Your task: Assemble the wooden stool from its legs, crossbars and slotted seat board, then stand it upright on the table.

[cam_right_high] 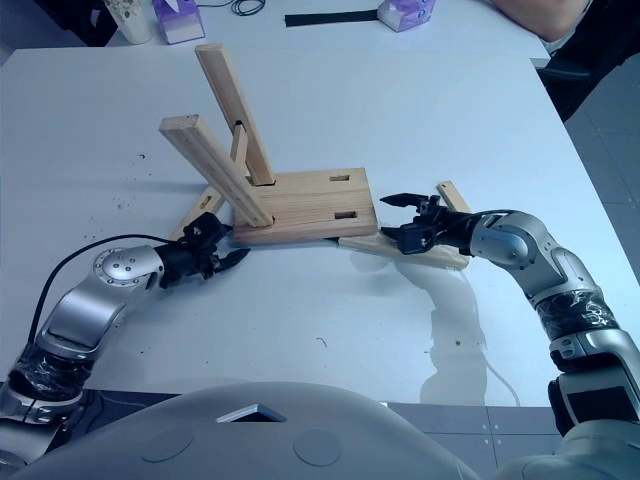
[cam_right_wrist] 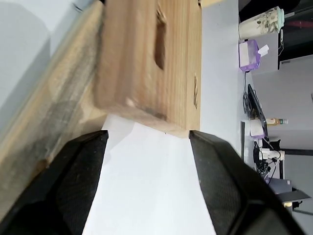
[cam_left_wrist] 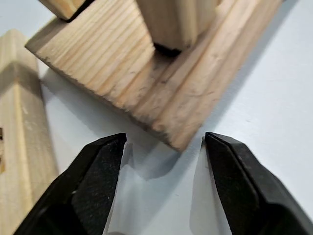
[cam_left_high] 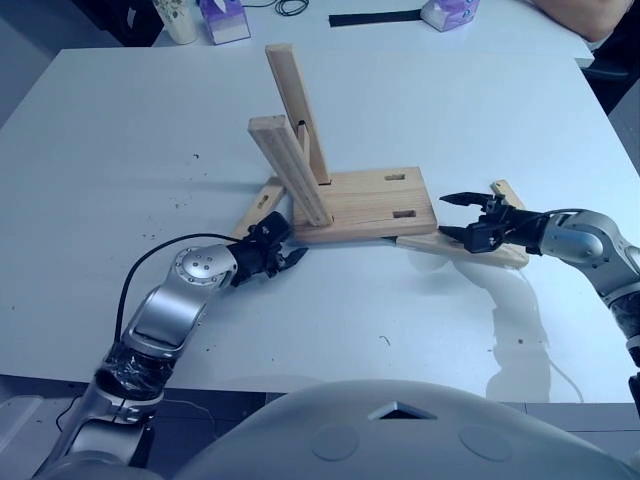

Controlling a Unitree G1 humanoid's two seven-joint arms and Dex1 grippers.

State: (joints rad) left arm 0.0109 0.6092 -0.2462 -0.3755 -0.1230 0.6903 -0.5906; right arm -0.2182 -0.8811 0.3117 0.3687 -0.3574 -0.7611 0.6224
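So far two legs are standing in the seat board mid-frame, two slots are waiting empty, and the left gripper and right gripper are hovering open.

At eight o'clock of the seat board we see a loose wooden piece only in part: its far end runs behind the front leg and its near end lies behind the left gripper. At four o'clock, more wood is covered by the board and the right gripper, so we cannot tell whether it is one piece or two. The crossbar sits mostly behind the front leg. At twelve o'clock on the table, a cup and a tissue box are cut by the edge. In the right wrist view the board's near end is blurred.
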